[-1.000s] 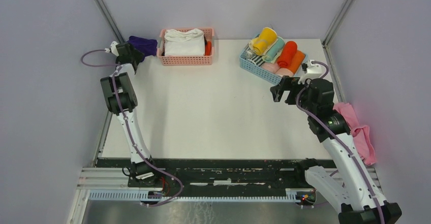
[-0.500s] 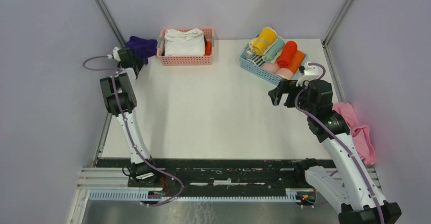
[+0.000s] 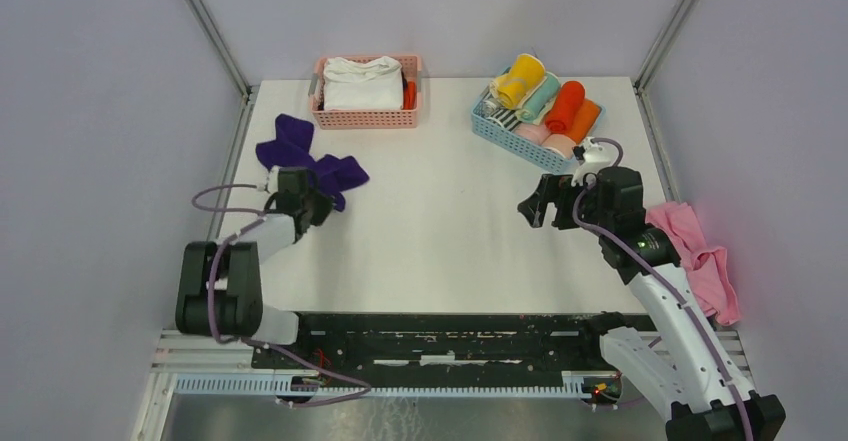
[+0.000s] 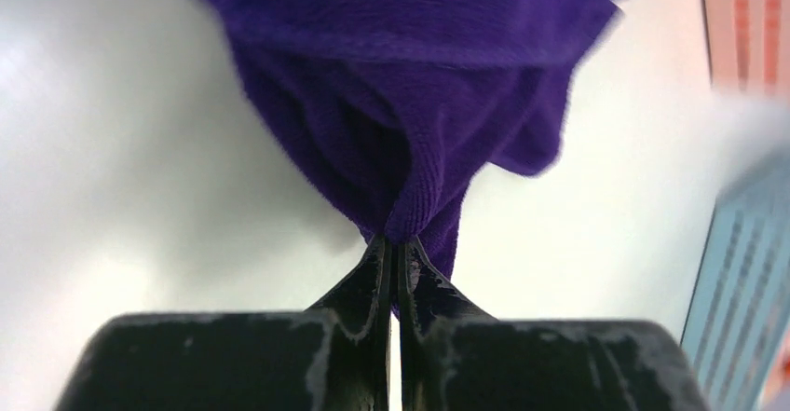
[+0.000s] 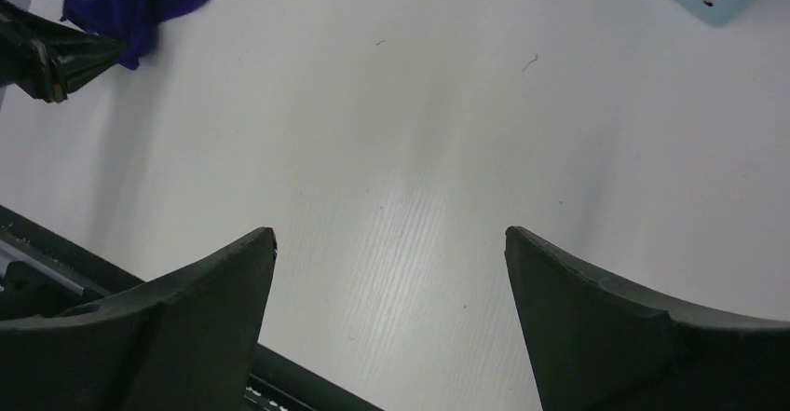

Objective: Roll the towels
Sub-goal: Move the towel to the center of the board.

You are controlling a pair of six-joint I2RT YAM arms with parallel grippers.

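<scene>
Top external: L arm [image 3: 262, 238] low, fingers [image 3: 312, 204] apparently pinching purple towel [image 3: 298, 149].

A white table [image 3: 450, 221] is enclosed by grey-lilac wall panels [image 3: 430, 6] at 9, 12 and 3 o'clock. Metal posts [image 3: 205, 21] are set at 11 and 1 o'clock. A black rail [image 3: 430, 323] is fixed at 6 o'clock. Soft light is reflected off the tabletop.

Bright, even light from above; shadows are faint. The white worktop [image 5: 447, 197] carries a soft glare streak in the right wrist view. In the left wrist view the purple towel [image 4: 410, 75] is fairly sharp and the right edge is badly blurred.
</scene>
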